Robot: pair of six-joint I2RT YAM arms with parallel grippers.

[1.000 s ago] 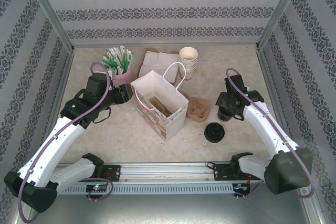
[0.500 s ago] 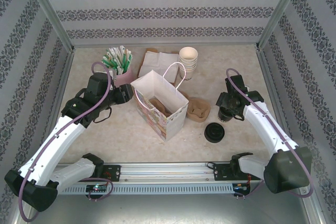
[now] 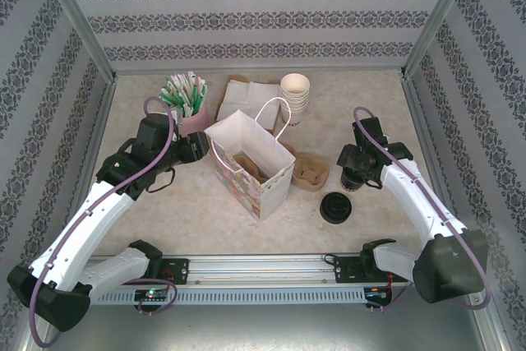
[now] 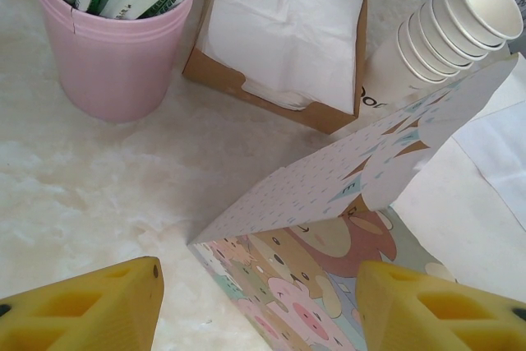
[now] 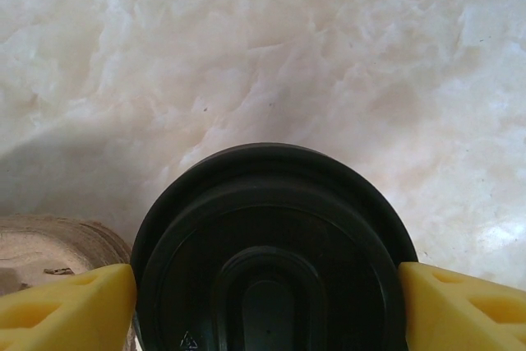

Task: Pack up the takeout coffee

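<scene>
Takeout coffee (image 5: 271, 228) stays put inside the spread right claw (image 5: 267, 302)

- Robot lab test cell, dressed up as a café takeout counter.
- It is a booth, not a real room: patterned wallpaper panels (image 3: 263, 22) on three sides, with bare aluminium posts (image 3: 80, 22) at the corners.
- Left arm (image 3: 86, 219) and right arm (image 3: 408, 187), both white, are bolted to a metal rail (image 3: 263, 271) at the near edge.
- The marble-look worktop (image 3: 189, 211) carries café props:
- pink cup of wrapped straws (image 4: 115, 55)
- cardboard box of napkins (image 4: 283, 34)
- stack of paper cups (image 3: 294, 94)
- printed paper bag (image 3: 251, 166)
- cardboard cup carrier (image 3: 312, 173)
- loose black lid (image 3: 336, 207)
- takeout coffee (image 5: 271, 244) with a black lid
</scene>
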